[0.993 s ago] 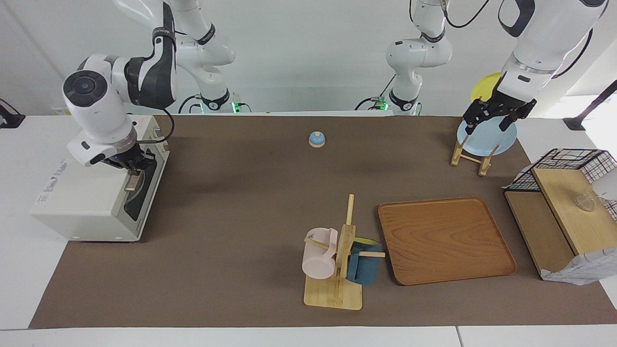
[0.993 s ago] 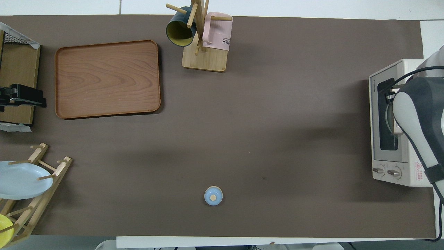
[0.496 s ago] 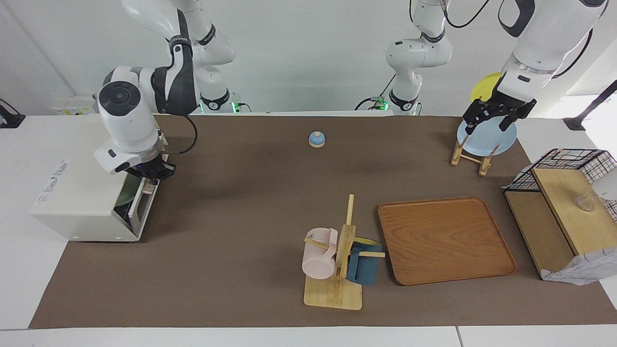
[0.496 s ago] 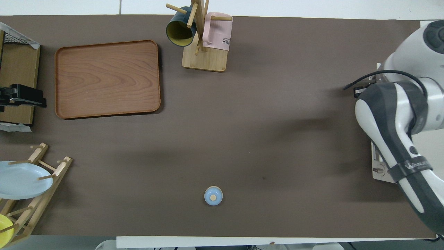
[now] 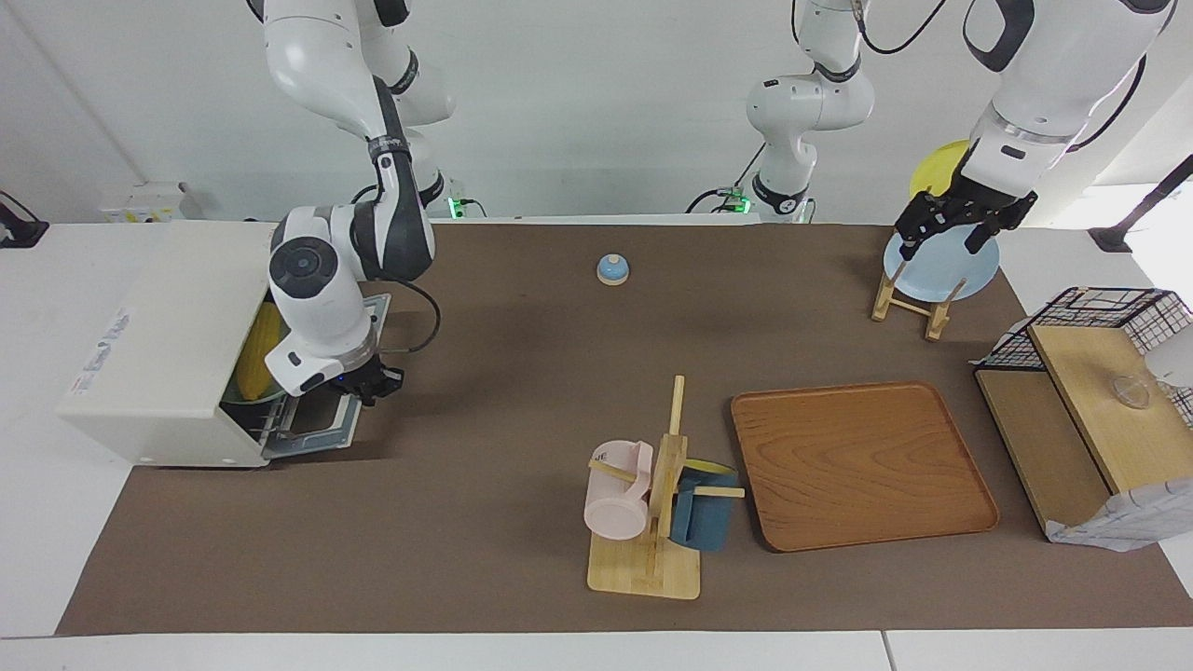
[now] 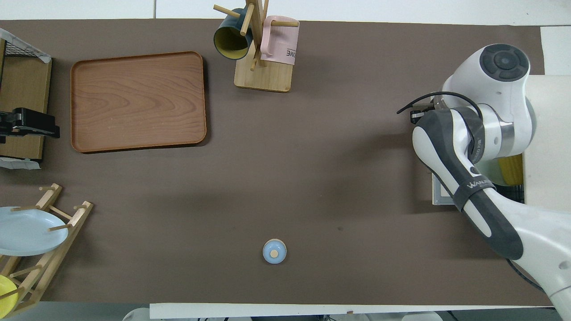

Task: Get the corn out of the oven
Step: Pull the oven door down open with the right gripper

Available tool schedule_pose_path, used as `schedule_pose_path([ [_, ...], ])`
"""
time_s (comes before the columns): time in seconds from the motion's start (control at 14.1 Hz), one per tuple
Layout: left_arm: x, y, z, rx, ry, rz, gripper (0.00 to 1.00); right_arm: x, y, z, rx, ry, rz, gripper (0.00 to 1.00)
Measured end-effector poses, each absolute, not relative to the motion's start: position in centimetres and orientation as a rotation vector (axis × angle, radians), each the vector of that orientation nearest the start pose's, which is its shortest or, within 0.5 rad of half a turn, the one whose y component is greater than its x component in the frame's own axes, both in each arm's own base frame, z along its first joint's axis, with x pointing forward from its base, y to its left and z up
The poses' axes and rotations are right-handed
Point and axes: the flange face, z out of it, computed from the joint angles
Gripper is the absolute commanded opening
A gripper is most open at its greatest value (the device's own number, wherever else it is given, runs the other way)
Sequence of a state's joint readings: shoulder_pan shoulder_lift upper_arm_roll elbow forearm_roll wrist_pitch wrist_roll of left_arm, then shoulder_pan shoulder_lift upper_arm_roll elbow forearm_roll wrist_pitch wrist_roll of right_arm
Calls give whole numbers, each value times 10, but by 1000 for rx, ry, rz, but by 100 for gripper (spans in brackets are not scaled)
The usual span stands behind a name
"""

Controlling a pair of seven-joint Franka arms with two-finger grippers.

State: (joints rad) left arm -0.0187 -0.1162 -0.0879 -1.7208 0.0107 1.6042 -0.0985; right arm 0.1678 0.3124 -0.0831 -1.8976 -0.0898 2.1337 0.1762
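Observation:
The off-white oven [image 5: 158, 354] stands at the right arm's end of the table, and its door [image 5: 317, 421] is mostly folded down in front of it. The yellow corn [image 5: 255, 349] lies inside on the rack, partly hidden by the arm; it also shows in the overhead view [image 6: 511, 168]. My right gripper [image 5: 369, 384] is low at the door's outer edge, shut on the handle, which it covers. My left gripper [image 5: 943, 235] hangs open and empty near the plate rack, waiting.
A small blue bell [image 5: 612, 268] sits mid-table near the robots. A mug tree [image 5: 657, 503] with a pink and a blue mug stands beside a wooden tray [image 5: 862, 463]. A plate rack [image 5: 909, 298] and a wire basket [image 5: 1090, 321] with wooden shelf are at the left arm's end.
My right gripper has swung the oven door from shut down to mostly open, moving away from the oven front and lower. The corn has come into sight. The left arm has not moved.

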Motion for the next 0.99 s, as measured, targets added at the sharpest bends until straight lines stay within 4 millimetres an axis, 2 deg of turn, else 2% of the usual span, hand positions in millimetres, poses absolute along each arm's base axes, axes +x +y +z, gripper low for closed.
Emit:
schedule_pose_path([
  [0.14, 517, -57, 619, -3121, 12, -2, 100, 615, 53, 313, -3239, 87, 71, 0],
  [0.28, 517, -57, 619, -3121, 12, -2, 100, 618, 64, 311, -3205, 152, 30, 1],
  [0.43, 517, -57, 619, -3121, 12, -2, 100, 622, 106, 328, -3161, 184, -22, 8],
  [0.5, 517, -57, 619, -3121, 12, -2, 100, 623, 130, 342, -3157, 188, -26, 18],
  [0.57, 517, -57, 619, -3121, 12, -1, 100, 624, 144, 357, -3157, 201, -16, 28],
  [0.64, 517, -57, 619, -3121, 12, -1, 100, 623, 144, 372, -3162, 221, 7, 34],
  [0.71, 517, -57, 619, -3121, 12, -1, 100, 622, 129, 388, -3173, 255, 41, 37],
  [0.85, 517, -57, 619, -3121, 12, -1, 100, 613, 79, 412, -3193, 347, 130, 42],
  [0.99, 517, -57, 619, -3121, 12, -1, 100, 601, 39, 411, -3215, 405, 199, 45],
])
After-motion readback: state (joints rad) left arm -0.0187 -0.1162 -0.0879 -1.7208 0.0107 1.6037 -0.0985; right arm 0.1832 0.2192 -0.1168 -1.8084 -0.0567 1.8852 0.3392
